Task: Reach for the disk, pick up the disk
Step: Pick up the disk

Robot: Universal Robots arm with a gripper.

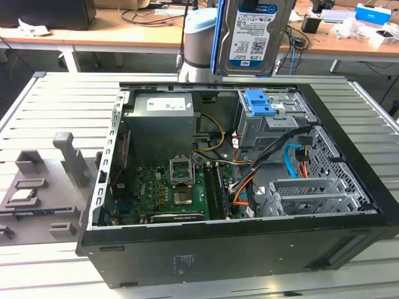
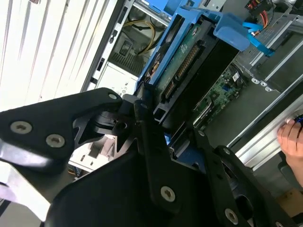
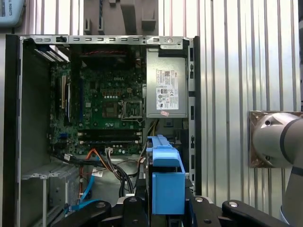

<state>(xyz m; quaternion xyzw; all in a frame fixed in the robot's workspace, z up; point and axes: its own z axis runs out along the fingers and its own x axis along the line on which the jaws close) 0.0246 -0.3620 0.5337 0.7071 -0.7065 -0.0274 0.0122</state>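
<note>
At the exterior view's left, we see a grey slotted stand (image 1: 70,159) on the slatted table (image 1: 62,99). At centre lies the open computer case (image 1: 249,249), its motherboard (image 1: 168,193) and power supply (image 1: 159,121) exposed. Toward the right, the disk (image 1: 255,34) hangs upright in the air, label facing us, above the blue latch (image 1: 259,103) on the drive cage. In the second wrist view we find the gripper (image 2: 170,132) clenched on the disk's blue carrier rail, with black fingers (image 2: 142,123) pressed to either side. A person's hand (image 2: 291,137) shows beside the case's metal rim.
</note>
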